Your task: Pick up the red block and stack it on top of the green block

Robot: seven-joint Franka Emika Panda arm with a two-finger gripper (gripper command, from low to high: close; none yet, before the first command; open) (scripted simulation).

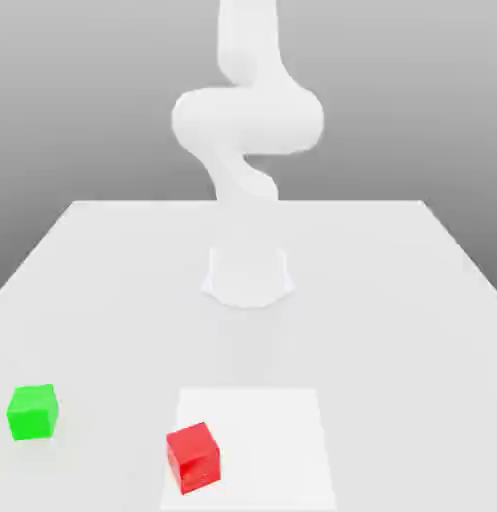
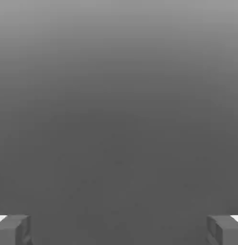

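Observation:
The red block [image 1: 193, 457] sits near the table's front edge, on the left corner of a white square patch [image 1: 272, 440]. The green block [image 1: 33, 411] rests on the table further to the exterior view's left, well apart from the red one. The white arm [image 1: 247, 130] rises from its base [image 1: 248, 275] at the table's middle and goes up out of the exterior view. In the hand view my gripper [image 2: 119, 229] is open, its two grey fingertips [image 2: 13, 229] far apart with nothing between them, against a plain grey background.
The white table [image 1: 392, 300] stretches wide around the arm's base. The white square patch lies flat on it at the front centre.

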